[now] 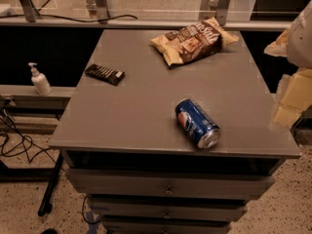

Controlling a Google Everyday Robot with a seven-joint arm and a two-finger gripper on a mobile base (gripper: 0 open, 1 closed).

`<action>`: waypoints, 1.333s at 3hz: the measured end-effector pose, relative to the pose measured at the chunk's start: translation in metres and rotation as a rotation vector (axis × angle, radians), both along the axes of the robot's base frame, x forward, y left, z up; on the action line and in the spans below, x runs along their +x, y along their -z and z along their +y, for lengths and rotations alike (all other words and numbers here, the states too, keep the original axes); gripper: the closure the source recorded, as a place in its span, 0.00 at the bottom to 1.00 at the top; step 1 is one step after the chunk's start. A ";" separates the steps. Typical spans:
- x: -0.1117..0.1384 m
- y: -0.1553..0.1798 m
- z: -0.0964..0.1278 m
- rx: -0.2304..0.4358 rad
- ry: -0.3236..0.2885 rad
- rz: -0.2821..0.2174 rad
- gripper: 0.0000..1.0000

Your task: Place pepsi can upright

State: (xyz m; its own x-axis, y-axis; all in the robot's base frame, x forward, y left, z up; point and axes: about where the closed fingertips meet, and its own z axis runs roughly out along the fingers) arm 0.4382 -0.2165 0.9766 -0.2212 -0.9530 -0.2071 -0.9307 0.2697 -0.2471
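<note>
Jaws sit somewhere in the pale, blocky mass of the arm [295, 82] at the right edge of my camera view, just off the desk's right side; from here I cannot tell whether they stand open or closed, or whether they have hold of anything. Nearest that mass is the pepsi can [197, 123], lying on its side on the desk [122, 116], in the front right part of the top and apart from the arm. Its silver end points toward the front right corner, its blue body angles back and to the left, and the round logo faces up. Well behind it, near the far edge, a brown snack bag [194, 40] lies flat. On the left half of the desk rests a dark flat packet [105, 74], well apart from the can. Beyond the desk's left side a white pump bottle [40, 80] stands upright on a low ledge, with black cables [14, 147] on the floor below it. Drawers [168, 189] fill the desk's front
</note>
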 end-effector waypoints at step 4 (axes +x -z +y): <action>0.016 0.016 0.076 0.241 0.221 0.082 0.00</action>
